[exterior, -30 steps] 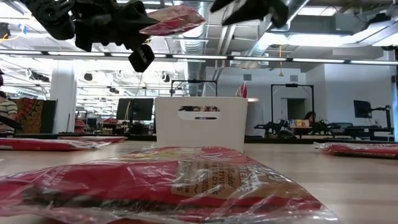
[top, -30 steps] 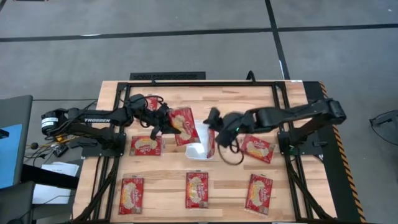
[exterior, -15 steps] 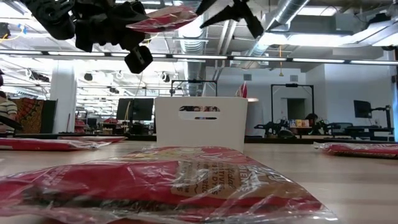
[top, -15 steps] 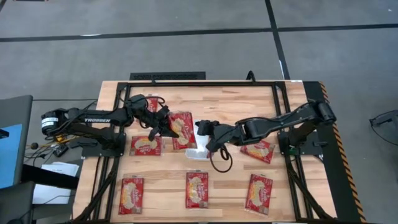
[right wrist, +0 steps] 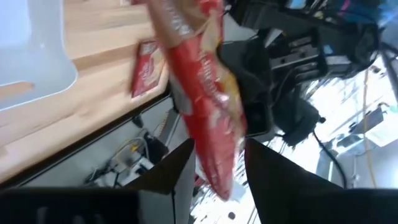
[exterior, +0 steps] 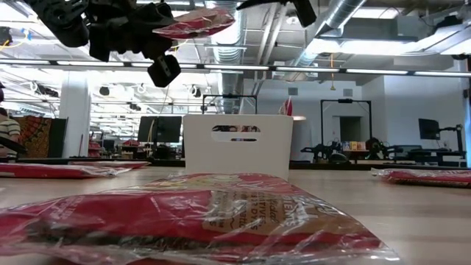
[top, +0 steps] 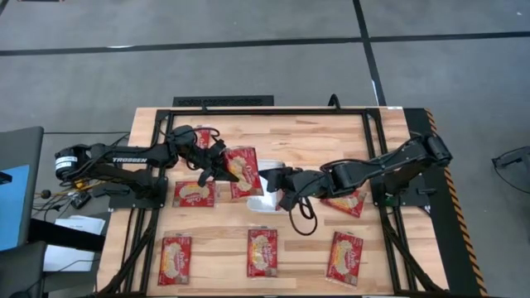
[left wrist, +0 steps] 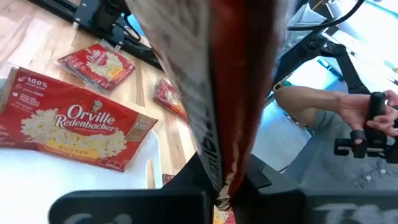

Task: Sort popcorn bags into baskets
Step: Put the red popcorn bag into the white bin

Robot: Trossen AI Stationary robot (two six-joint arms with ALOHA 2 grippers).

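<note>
The basket (top: pixel 263 201) is largely covered from above by the held packet (top: pixel 243 171) and the right arm (top: pixel 356 171). In the low view the picture's top edge cuts off both arms. In the right wrist view the packet between the fingers (right wrist: pixel 255 168) is blurred, its print unreadable.

My two arms are dark, near-black jointed tubes. The left arm (top: pixel 116 159) carries white "TROSSEN" lettering along its forearm and a rounded black housing at nine o'clock. The right arm (top: pixel 389 161) trails a looped black cable (top: pixel 300 217) below its wrist. Both mount on black frame rails (top: pixel 269 110).
</note>
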